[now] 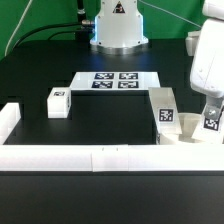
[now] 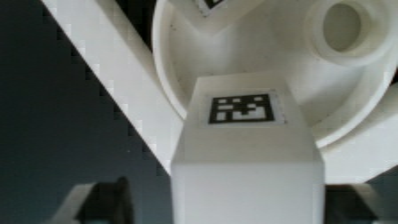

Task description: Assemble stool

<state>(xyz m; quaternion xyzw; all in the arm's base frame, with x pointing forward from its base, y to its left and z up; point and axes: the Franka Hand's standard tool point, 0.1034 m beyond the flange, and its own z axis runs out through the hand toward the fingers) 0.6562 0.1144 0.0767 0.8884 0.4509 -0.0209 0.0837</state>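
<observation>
In the wrist view my gripper (image 2: 235, 205) is closing on a white leg block (image 2: 246, 150) whose tag faces the camera. Dark fingers (image 2: 103, 200) sit at both of its sides. The block's far end reaches the round white seat (image 2: 267, 45), close to one of its holes (image 2: 349, 30). In the exterior view the gripper (image 1: 210, 116) hangs at the right by that tagged leg (image 1: 211, 123). The seat (image 1: 187, 126) lies beside it near the front rail, partly hidden. A second leg block (image 1: 164, 115) stands in the seat, at its left side. A third (image 1: 57, 102) lies at the left.
The marker board (image 1: 113, 81) lies at mid-table before the robot base (image 1: 118, 25). A long white rail (image 1: 100, 156) runs along the front edge. Another rail (image 1: 8, 120) stands at the exterior view's left. A white rail (image 2: 98, 60) crosses the wrist view.
</observation>
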